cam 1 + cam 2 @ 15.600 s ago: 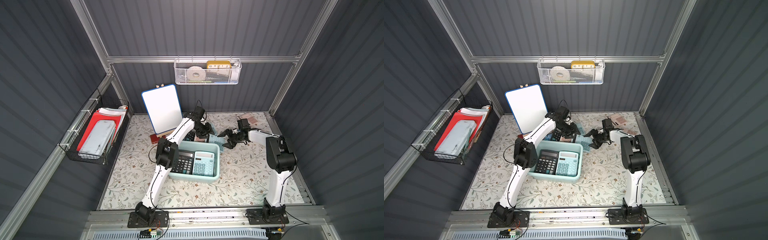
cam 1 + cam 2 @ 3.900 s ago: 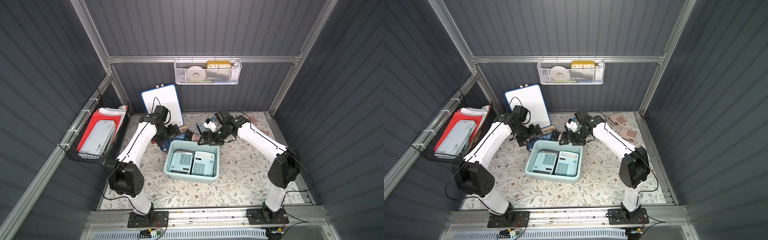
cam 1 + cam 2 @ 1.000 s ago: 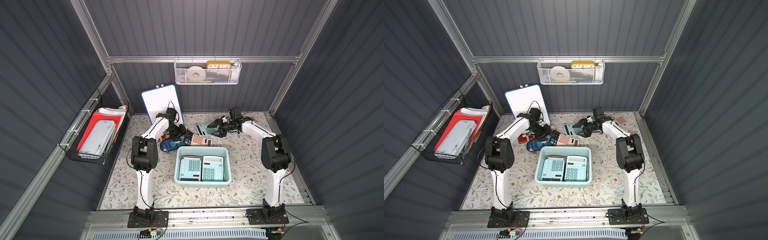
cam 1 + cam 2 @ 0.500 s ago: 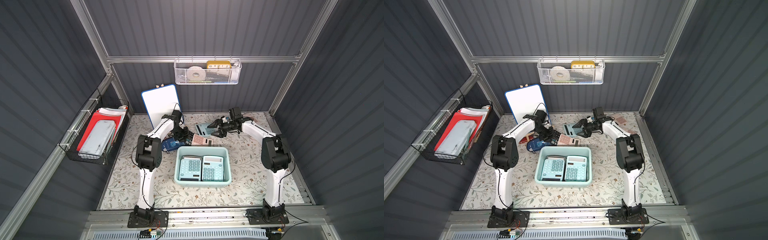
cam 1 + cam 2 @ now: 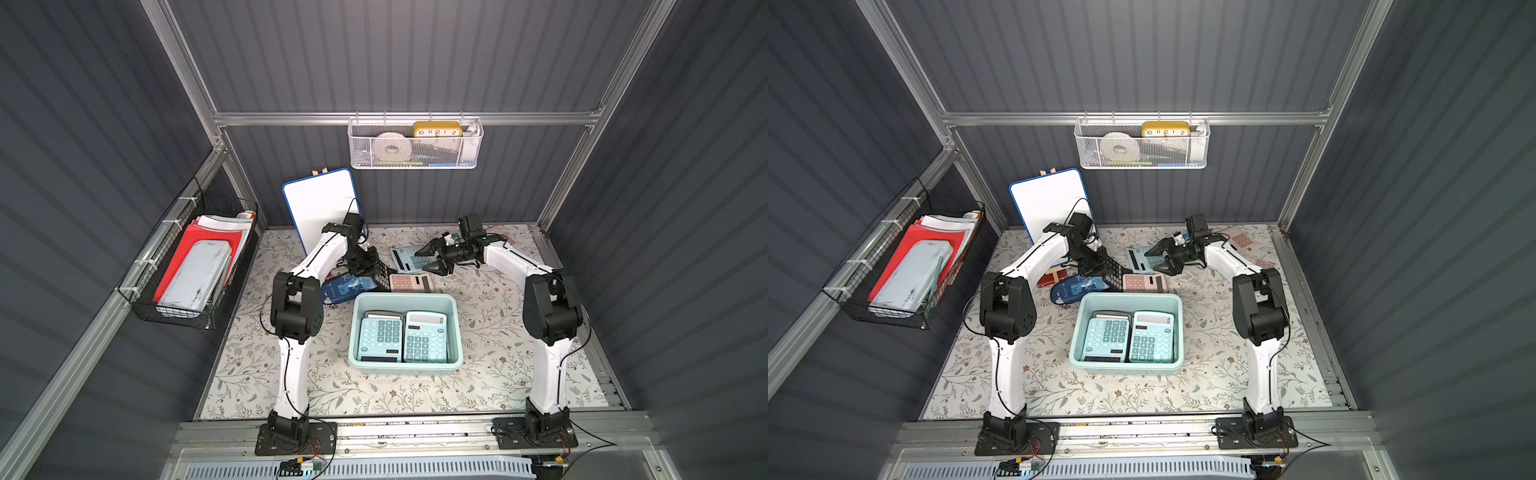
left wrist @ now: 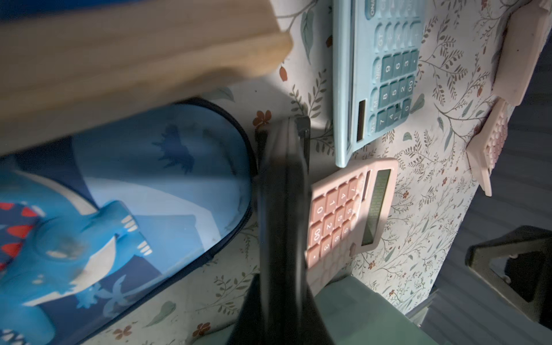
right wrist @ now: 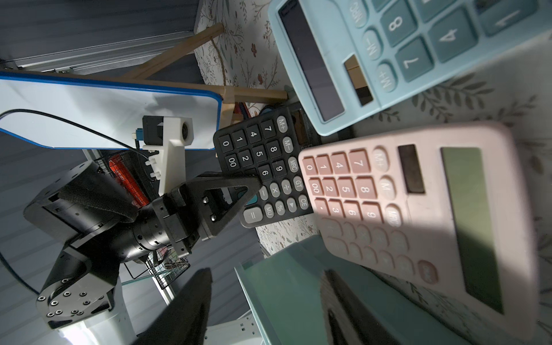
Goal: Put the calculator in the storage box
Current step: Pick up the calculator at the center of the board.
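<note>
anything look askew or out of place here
The black calculator stands tipped up on edge, pinched in the left gripper, beside the flat pink calculator behind the storage box. Nothing looks spilled or damaged.

The enclosure has dark grey ribbed wall panels [image 5: 374, 54] on three sides, shown in both top views. Silver aluminium frame profiles [image 5: 399, 118] run up the corners and across the back wall. The floor is a flat surface under a white cover sheet printed with leaves and small flowers [image 5: 490, 332]. A white perforated-metal wall basket [image 5: 469, 153] hangs from the horizontal back profile. A black wire basket [image 5: 178, 318] is fixed to the rail on the left wall. A blue-framed white board on a wooden easel [image 5: 318, 208] stands at the back wall, left of centre. A silver mounting rail [image 5: 415, 432] closes the front edge. The cover sheet is brightest near the front.
</note>
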Robot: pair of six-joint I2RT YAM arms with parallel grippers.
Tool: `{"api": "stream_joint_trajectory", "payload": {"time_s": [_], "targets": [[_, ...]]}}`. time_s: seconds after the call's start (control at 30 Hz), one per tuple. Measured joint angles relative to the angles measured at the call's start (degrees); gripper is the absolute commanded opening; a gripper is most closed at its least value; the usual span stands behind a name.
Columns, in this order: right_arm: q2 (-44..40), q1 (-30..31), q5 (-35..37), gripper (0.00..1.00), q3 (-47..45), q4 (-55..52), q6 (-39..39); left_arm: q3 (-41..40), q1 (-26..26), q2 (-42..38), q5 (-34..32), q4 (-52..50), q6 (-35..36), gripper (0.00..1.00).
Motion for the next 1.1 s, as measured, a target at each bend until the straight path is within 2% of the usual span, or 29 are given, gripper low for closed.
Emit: {"api": "stream_joint_trajectory", "payload": {"time_s": [0.3,0.53,0.87,1.1], "targets": [[-4.3,-0.5,1.4,0.68,-1.5,-0.4,-0.4,11.5,0.1,-0.2,-2.3,-2.7,-0.5,0.04],[-8.3,-1.6,2.6,0.7,-3.4,-0.5,-0.7,13.5,0.1,-1.3,-1.4,-3.3,-1.2,0.04],[-11.8,-3.8,2.6,0.71,-5.6,-1.3,-1.8,11.2,0.1,-3.4,14.4,-0.9,-4.1,0.02],[-12.0,-5.3,1.2,0.7,-5.6,-1.4,-1.7,8.6,0.1,-6.3,22.2,2.4,-6.7,0.0]]}}
